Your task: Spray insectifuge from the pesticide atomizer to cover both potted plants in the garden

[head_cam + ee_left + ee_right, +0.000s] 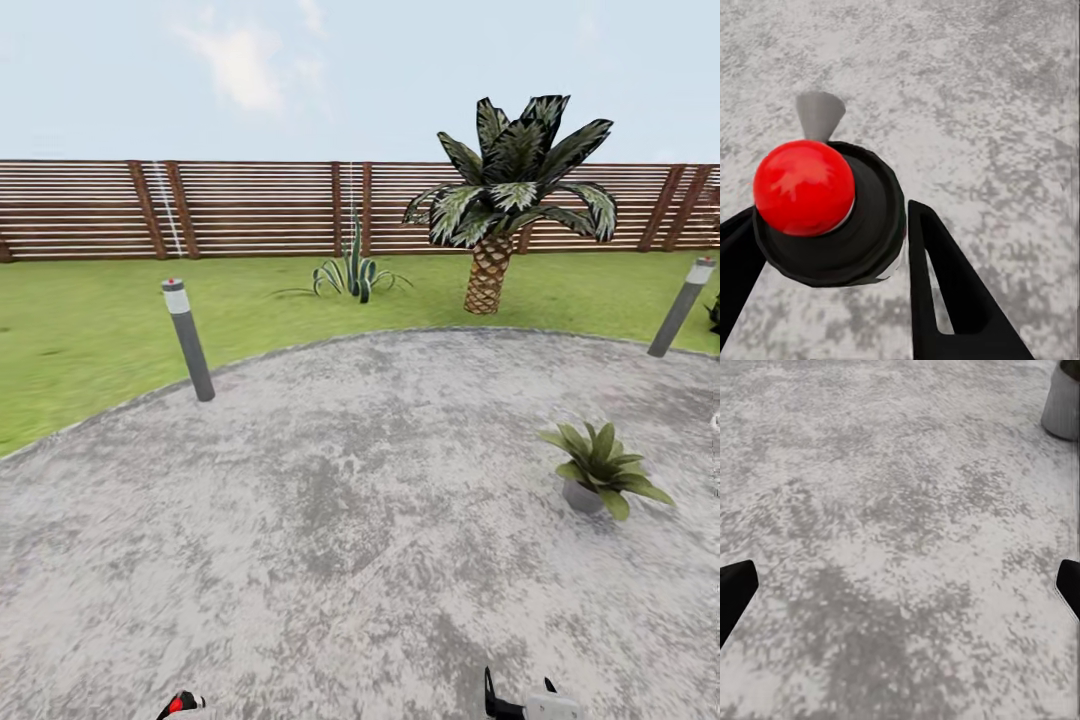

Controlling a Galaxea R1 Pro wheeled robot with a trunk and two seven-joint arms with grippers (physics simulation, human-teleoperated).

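My left gripper (832, 262) is shut on the pesticide atomizer (870, 217), seen from above: a black sprayer head with a red knob and a thin grey trigger pointing away. The atomizer's red and black top (182, 703) peeks in at the head view's lower edge. One potted plant (598, 470), a low green rosette in a grey pot, stands on the stone patio (330, 500) ahead to my right. Its pot (1063, 401) is at a corner of the right wrist view. My right gripper (900, 592) hangs open over bare stone, its dark fingers (520, 705) low in the head view.
Two grey bollard lamps (188, 340) (682, 306) stand at the patio's rim. Beyond lie the lawn (90, 320), a spiky agave (352, 272), a scaly-trunked palm (500, 215) and the wooden slat fence (250, 208).
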